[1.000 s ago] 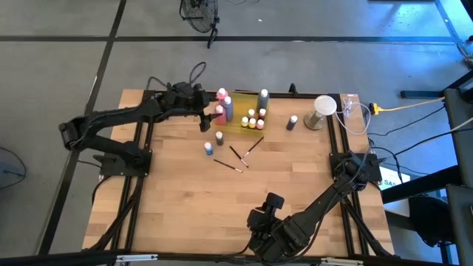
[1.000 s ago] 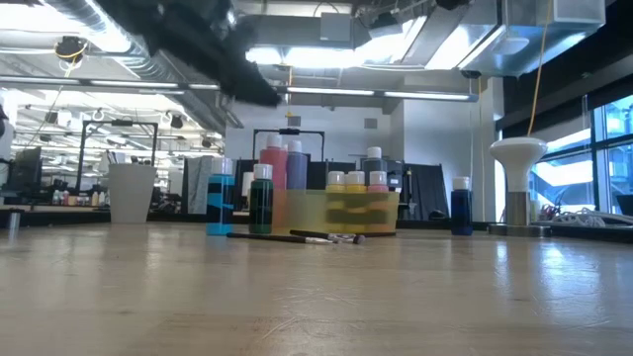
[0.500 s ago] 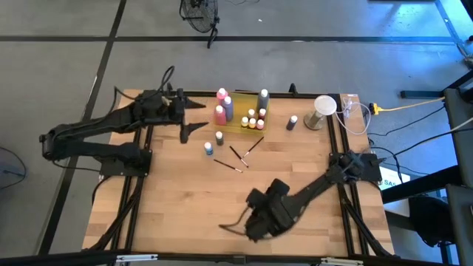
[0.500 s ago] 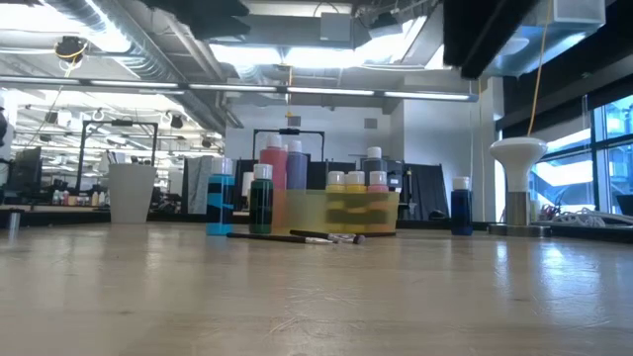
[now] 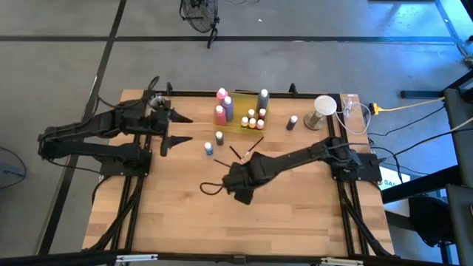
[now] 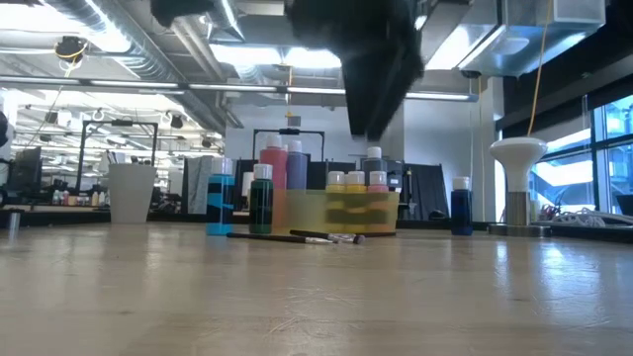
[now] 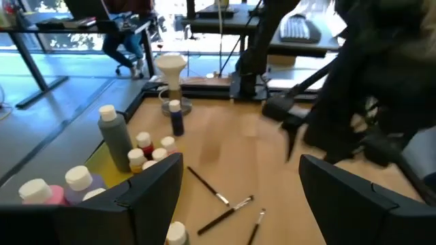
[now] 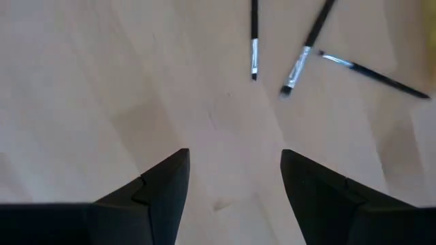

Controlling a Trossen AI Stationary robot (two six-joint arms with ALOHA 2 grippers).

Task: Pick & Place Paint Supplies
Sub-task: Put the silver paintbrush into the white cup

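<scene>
Three thin dark brushes (image 5: 237,155) (image 8: 253,42) lie crossed flat on the wood near the table's middle. Two small white-capped bottles (image 5: 213,143) stand upright beside them. Pink (image 5: 220,113), purple (image 5: 228,108) and grey (image 5: 264,100) squeeze bottles stand at the yellow tray (image 5: 241,123), which holds several small bottles. My right gripper (image 5: 238,179) (image 8: 235,184) hangs open, pointing down, just short of the brushes on their near side. My left gripper (image 5: 176,129) (image 7: 242,197) is open in the air, left of the bottles.
A dark blue bottle (image 5: 293,122) and a stack of pale cups (image 5: 323,111) stand at the far right. Bare wood (image 5: 185,214) takes up the near half of the table. In the low view, my right arm (image 6: 376,69) hangs dark before the bottles.
My left gripper has drawn back from the pink bottles toward the table's left edge and risen, staying open. My right gripper has swung from the near edge toward the table's middle and now hangs close to the brushes. No object has moved.
</scene>
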